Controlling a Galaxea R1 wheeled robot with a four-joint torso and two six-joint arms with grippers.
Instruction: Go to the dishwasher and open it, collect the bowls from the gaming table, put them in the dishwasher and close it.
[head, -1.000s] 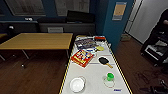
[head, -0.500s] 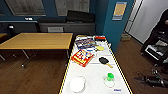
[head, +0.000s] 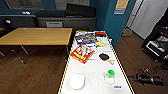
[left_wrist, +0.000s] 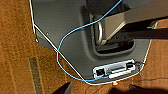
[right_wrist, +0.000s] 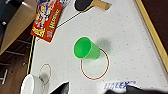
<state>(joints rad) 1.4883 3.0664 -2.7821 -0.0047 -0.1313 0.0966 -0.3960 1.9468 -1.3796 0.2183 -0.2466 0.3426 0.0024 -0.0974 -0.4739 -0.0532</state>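
The gaming table (head: 95, 72) runs away from the camera, white-topped with yellow edges. Nearest on it sits one white bowl (head: 77, 81), cut off at the edge of the right wrist view; beside it stands one green cup (head: 110, 73) at a red ring. Further on lie one black paddle (head: 105, 57) and a red game box (head: 82, 53), then blurred boxes too unclear to count. A wooden table (head: 37, 36) stands beyond. Both grippers are spread.

White bowl (right_wrist: 32, 85) slips off the right wrist picture's edge, the surface (head: 95, 72) runs out under the head view, and the far boxes' (head: 86, 38) print stays unreadable.
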